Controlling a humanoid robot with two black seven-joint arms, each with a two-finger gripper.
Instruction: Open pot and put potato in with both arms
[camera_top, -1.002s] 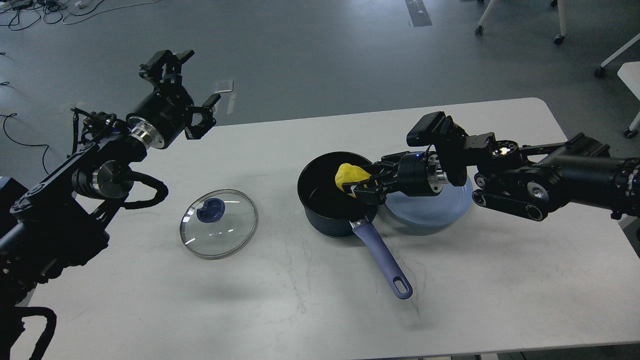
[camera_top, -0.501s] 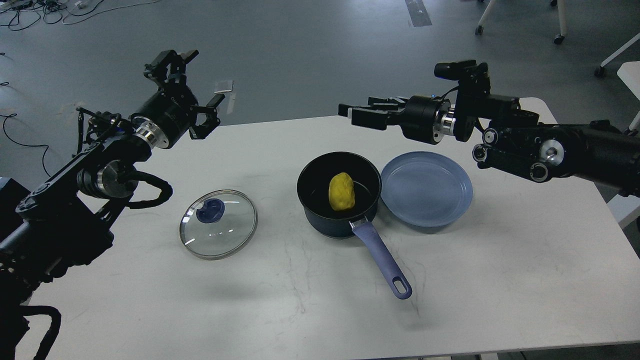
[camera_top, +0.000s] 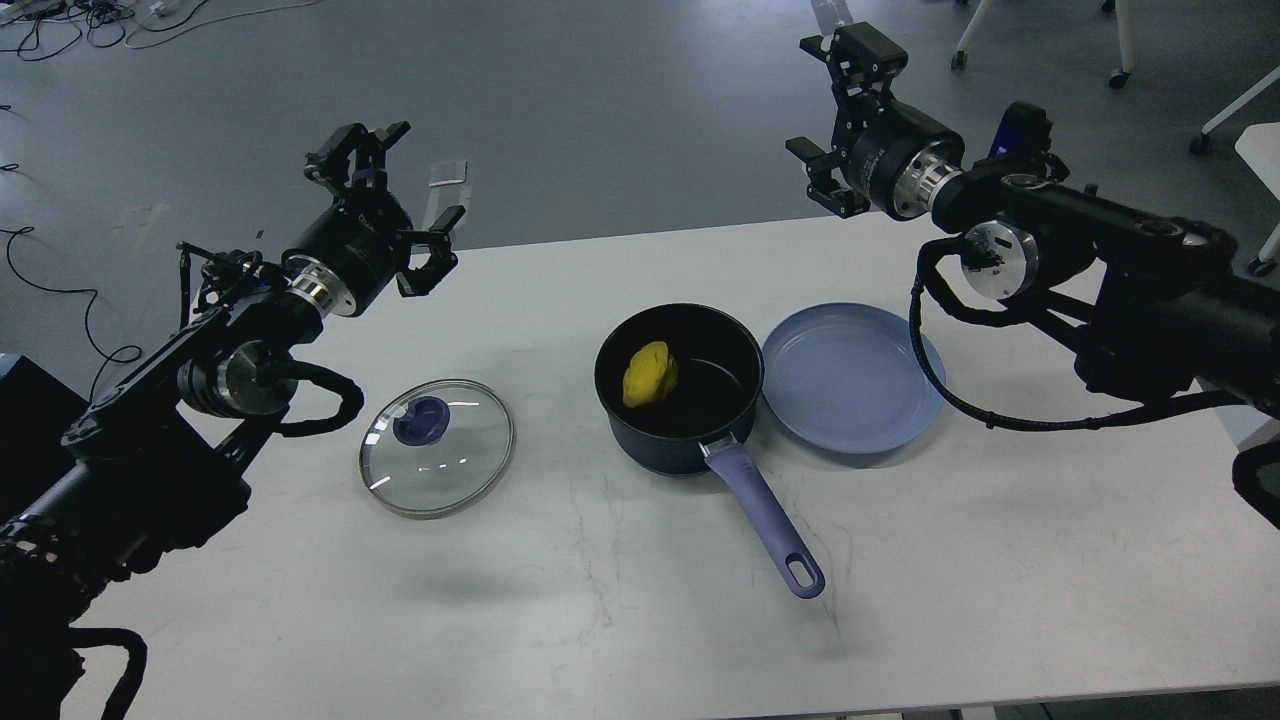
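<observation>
- From the head view you see a white surface (camera_top: 620, 600) with faint scuffs, its far edge running against a grey floor (camera_top: 620, 110).
- Your pot (camera_top: 680, 395) stands near the middle of the surface, its lid off, and its purple handle (camera_top: 765, 520) points toward you.
- The potato (camera_top: 650, 374) lies inside the pot, against the left of its floor.
- The glass lid (camera_top: 437, 447) lies flat on the surface, well left of the pot, with its blue knob up.
- A blue plate (camera_top: 855, 378) sits just right of the pot, touching or nearly touching its rim.
- Your left hand (camera_top: 398, 195) hangs over the far left edge with fingers spread, holding nothing.
- Your right hand (camera_top: 835, 115) is raised beyond the far edge, fingers apart and empty.
- Cables (camera_top: 70, 20) trail on the floor at top left; chair legs on wheels (camera_top: 1120, 40) stand at top right.
</observation>
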